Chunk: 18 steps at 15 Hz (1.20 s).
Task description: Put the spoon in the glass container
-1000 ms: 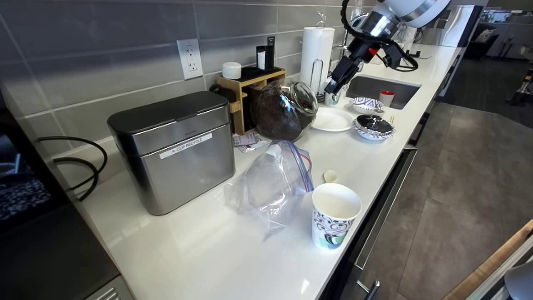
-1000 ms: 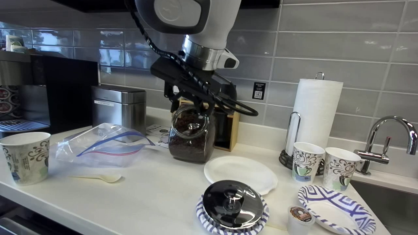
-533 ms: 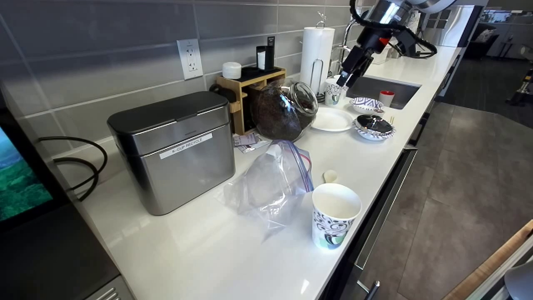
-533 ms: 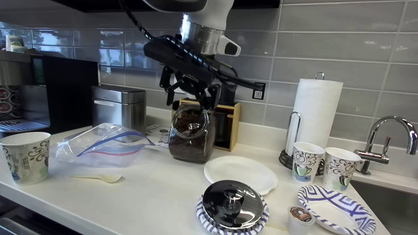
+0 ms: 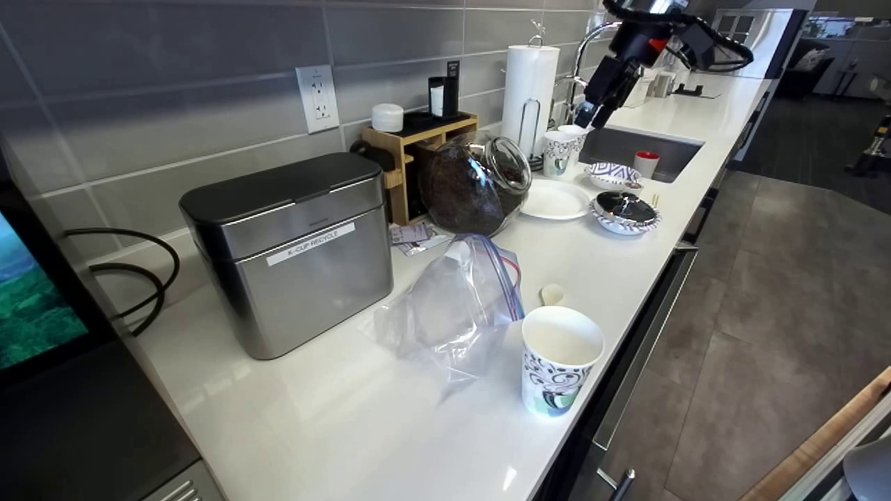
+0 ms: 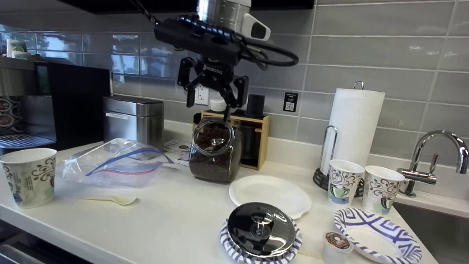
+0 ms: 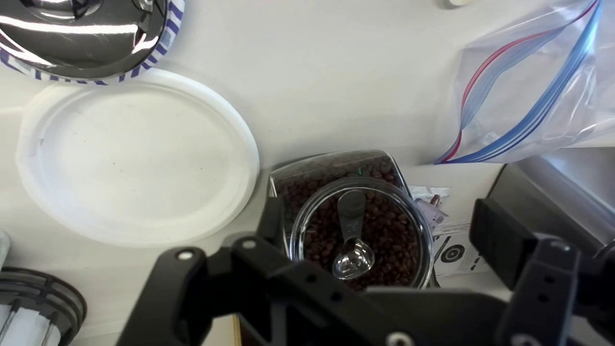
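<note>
A kitchen — sink; chrome faucet; paper-towel roll; K-cup recycle bin

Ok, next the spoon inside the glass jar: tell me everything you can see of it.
The spoon has a shiny, rounded, metal-looking bowl and a flat, dark grey handle whose faint markings are too small to read. It appears to lie on the coffee beans inside the glass jar, showing within the jar's round rim; in the wrist view its handle points to the top of the picture, bowl below. The open fingers do not touch it.
</note>
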Each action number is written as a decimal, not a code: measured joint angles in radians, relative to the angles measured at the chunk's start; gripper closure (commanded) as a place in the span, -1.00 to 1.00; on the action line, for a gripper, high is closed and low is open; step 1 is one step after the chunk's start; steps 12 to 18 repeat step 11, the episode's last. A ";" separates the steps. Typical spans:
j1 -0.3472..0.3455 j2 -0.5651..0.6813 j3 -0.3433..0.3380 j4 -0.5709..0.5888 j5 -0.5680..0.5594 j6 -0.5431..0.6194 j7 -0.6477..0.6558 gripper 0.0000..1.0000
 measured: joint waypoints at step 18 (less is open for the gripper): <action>0.037 -0.084 -0.006 -0.070 -0.009 0.060 0.005 -1.00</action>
